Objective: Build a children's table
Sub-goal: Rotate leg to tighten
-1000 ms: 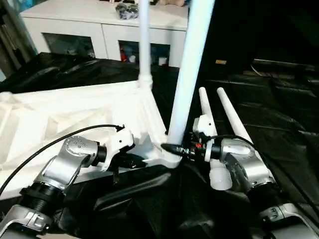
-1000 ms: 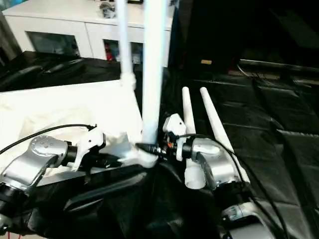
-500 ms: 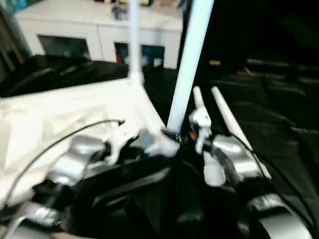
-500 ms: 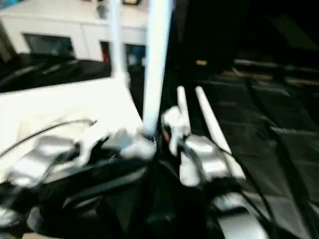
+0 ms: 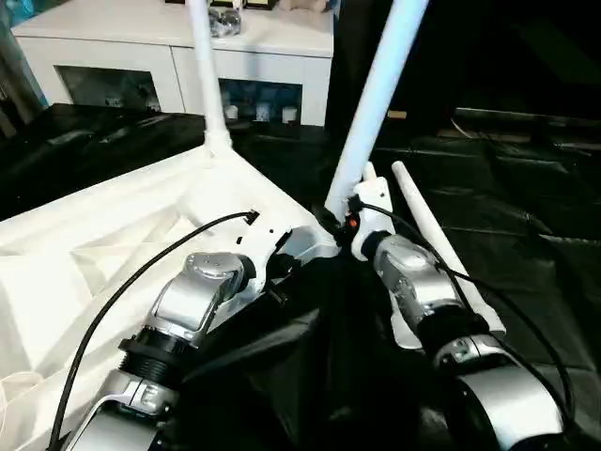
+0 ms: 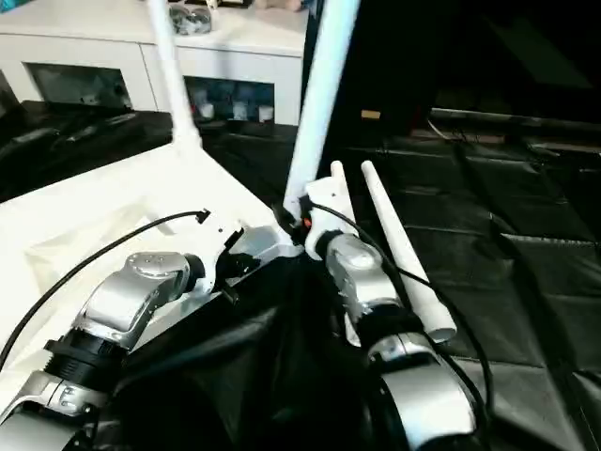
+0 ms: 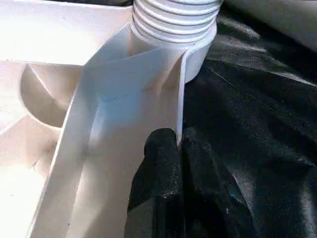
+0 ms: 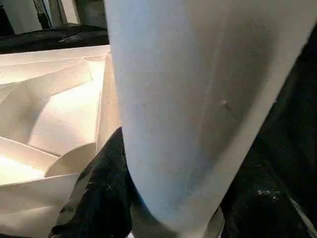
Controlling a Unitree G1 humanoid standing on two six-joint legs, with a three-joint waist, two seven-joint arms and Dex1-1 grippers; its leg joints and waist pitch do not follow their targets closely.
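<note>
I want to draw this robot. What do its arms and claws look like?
Shiny silver rounded forearms with black ribbed wrist rings. A thin black cable loops over the left arm, and another runs along the right arm. The left claw has two chunky black fingers. White plastic housings sit beside each claw.

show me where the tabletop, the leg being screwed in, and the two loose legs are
tabletop (image 5: 113, 225), left eye view, ribbed underside.
leg being screwed in (image 5: 376, 94), left eye view, mid shaft.
loose legs (image 5: 427, 235), left eye view, outer one's shaft.

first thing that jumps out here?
The tall white leg rising from the upturned tabletop's near corner socket, with the right gripper at its base. The left gripper pinches the tabletop's rim beside that socket. Two loose legs lie on the black sheet to the right.
</note>
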